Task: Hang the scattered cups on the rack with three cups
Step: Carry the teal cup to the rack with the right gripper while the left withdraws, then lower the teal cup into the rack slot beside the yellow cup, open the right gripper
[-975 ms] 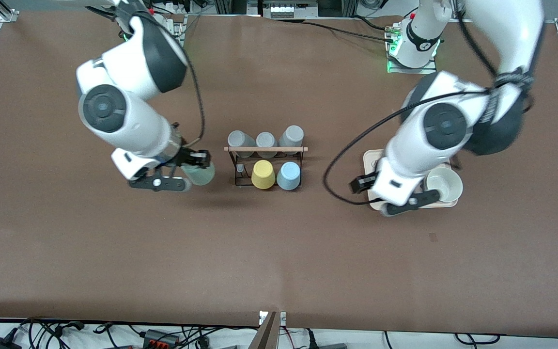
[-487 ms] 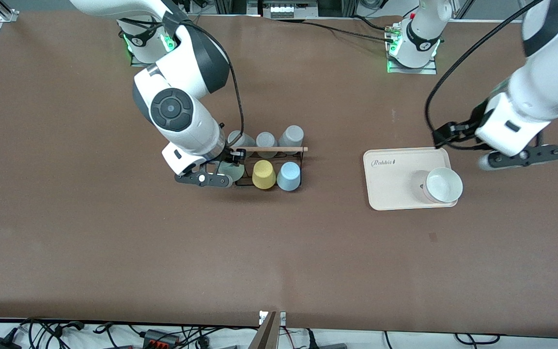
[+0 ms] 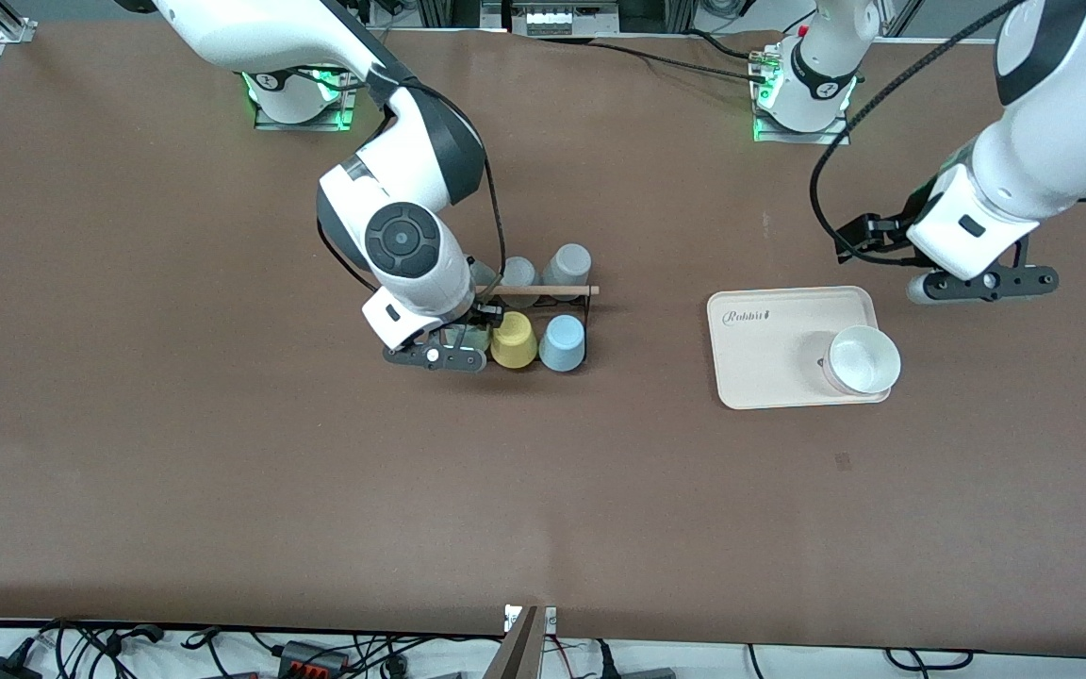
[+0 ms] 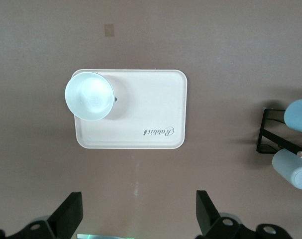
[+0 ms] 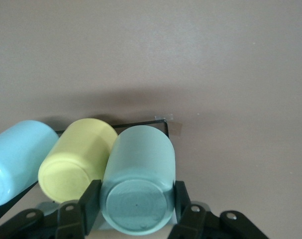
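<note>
My right pincer [image 5: 136,211] is clamped on the mint cup [image 5: 139,184], one finger [image 5: 91,199] pressed to each side of it near its base, so the cup sits squarely between my fingers with its flat bottom turned toward my wrist. In the front view that pincer [image 3: 468,344] is down at the rack [image 3: 524,321], at the rack's end toward my right arm's side of the tabletop [image 3: 222,471], and the mint cup [image 3: 477,338] shows only as a sliver beside my wrist, in the rack's row nearer the camera. It is touching or just beside the yellow cup [image 5: 76,159], which sits next along that row, with the blue cup [image 5: 19,159] after it; in the front view they read yellow [image 3: 513,339] then blue [image 3: 562,342], going toward my left arm's end. I cannot tell whether the mint cup is seated on a peg. Grey cups [image 3: 568,267] fill the rack's row farther from the camera, under the wooden rod [image 3: 543,289]. My left pincer [image 3: 981,285] waits in the air with its fingers [image 4: 68,221] spread wide and nothing between them, over bare tabletop beside the cream tray [image 3: 769,377], well apart from the rack. A white bowl [image 3: 863,359] stands on the tray.
</note>
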`<state>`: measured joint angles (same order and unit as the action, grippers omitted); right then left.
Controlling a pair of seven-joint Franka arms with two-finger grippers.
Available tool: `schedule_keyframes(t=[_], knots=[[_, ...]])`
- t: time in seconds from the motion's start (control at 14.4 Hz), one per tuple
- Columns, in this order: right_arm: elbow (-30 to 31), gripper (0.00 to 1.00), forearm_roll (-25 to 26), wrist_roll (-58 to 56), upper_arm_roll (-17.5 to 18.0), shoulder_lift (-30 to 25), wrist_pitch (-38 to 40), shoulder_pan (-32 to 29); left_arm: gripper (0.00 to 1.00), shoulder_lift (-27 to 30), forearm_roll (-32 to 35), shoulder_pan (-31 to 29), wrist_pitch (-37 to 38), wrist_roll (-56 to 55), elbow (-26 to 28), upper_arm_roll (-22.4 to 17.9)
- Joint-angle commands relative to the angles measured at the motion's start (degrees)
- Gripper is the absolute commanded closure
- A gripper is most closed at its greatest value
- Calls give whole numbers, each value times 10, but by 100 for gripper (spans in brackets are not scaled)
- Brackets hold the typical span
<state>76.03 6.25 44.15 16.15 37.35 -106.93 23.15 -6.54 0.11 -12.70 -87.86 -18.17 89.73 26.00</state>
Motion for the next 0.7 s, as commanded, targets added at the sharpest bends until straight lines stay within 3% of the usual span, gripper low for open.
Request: schedule_keyframes(t=[0.0,0.14,0.21,0.28,0.42,0.63], knots=[[-14,66,24,14,-4,17,-8,8,0,15,-6,-13,-10,17,10,-5],[-14,59,24,18,-4,23,-10,9,0,14,-5,-13,-10,16,7,-6],[-15,48,24,19,-4,25,-10,9,0,14,-5,-15,-10,17,4,-6],[-15,24,24,20,-4,25,-10,9,0,11,-5,-15,-10,28,3,-6],[-15,1,24,19,-4,24,-9,8,0,7,-6,-15,-10,80,1,-6],[-21,0,23,4,-5,19,-7,1,0,7,-12,-21,-10,82,0,-6]])
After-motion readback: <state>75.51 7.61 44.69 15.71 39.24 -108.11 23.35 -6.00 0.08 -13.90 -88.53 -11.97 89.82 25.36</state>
